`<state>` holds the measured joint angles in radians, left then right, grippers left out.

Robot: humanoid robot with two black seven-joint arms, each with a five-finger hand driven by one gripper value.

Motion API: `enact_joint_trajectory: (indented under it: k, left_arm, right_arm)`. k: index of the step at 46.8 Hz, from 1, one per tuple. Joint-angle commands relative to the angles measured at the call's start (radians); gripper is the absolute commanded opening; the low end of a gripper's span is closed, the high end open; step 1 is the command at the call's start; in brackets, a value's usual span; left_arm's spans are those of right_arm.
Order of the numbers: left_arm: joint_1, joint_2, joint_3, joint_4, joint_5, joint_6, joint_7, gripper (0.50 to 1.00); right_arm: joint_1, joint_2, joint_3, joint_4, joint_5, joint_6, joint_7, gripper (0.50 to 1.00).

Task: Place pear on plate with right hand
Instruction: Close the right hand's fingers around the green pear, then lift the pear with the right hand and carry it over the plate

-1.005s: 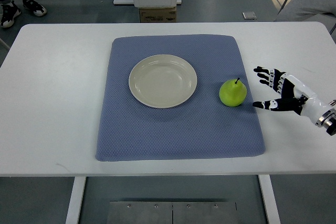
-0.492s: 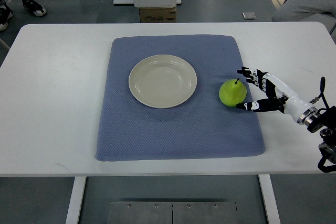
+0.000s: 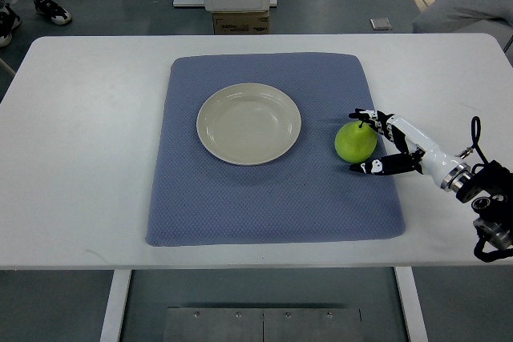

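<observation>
A green pear (image 3: 354,141) stands upright on the blue mat (image 3: 272,198), to the right of the empty cream plate (image 3: 248,123). My right hand (image 3: 375,142) comes in from the right edge and sits at the pear's right side. Its fingers are spread around the pear, one group by the stem (image 3: 368,116) and the thumb (image 3: 367,168) below the fruit. I cannot tell whether they touch it. The left arm is out of view.
The white table (image 3: 80,158) carries the mat in its middle. A person's shoe (image 3: 48,10) shows on the floor beyond the far left corner. A cardboard box (image 3: 240,22) and a white stand sit behind the table.
My right hand has moved left across the table and onto the mat, from just short of the pear to bracketing its right side. The pear and plate have not moved.
</observation>
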<state>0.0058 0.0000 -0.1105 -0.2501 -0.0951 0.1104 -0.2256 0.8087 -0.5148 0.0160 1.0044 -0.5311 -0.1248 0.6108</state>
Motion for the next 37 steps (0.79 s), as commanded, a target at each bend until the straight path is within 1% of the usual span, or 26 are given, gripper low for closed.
enact_joint_trajectory:
  k: [1, 9, 13, 16, 18, 19, 21, 29, 37]
  left_arm:
    - [0.0, 0.0, 0.0, 0.0, 0.0, 0.0, 0.0, 1.0]
    - [0.0, 0.0, 0.0, 0.0, 0.0, 0.0, 0.0, 1.0]
    - [0.0, 0.0, 0.0, 0.0, 0.0, 0.0, 0.0, 1.0]
    - [0.0, 0.0, 0.0, 0.0, 0.0, 0.0, 0.0, 1.0]
    - [0.0, 0.0, 0.0, 0.0, 0.0, 0.0, 0.0, 1.0]
    - [0.0, 0.0, 0.0, 0.0, 0.0, 0.0, 0.0, 1.0]
    - [0.0, 0.0, 0.0, 0.0, 0.0, 0.0, 0.0, 1.0]
    - [0.0, 0.0, 0.0, 0.0, 0.0, 0.0, 0.0, 1.0]
    - [0.0, 0.0, 0.0, 0.0, 0.0, 0.0, 0.0, 1.0]
  right_arm:
    - [0.013, 0.009, -0.031, -0.001, -0.007, -0.025, 0.0, 0.839]
    - [0.033, 0.022, -0.05, -0.007, -0.007, -0.049, 0.0, 0.83]
    - [0.033, 0.03, -0.051, -0.012, -0.007, -0.058, 0.0, 0.776]
    - [0.035, 0.032, -0.056, -0.013, -0.009, -0.062, 0.0, 0.709]
    - [0.041, 0.032, -0.065, -0.013, -0.009, -0.067, 0.0, 0.648]
    - [0.046, 0.032, -0.068, -0.013, -0.009, -0.068, 0.0, 0.607]
    - [0.053, 0.032, -0.077, -0.013, -0.009, -0.07, 0.0, 0.502]
    - [0.073, 0.032, -0.108, -0.016, -0.009, -0.101, 0.0, 0.5]
    - [0.076, 0.03, -0.108, -0.016, -0.007, -0.105, 0.0, 0.5]
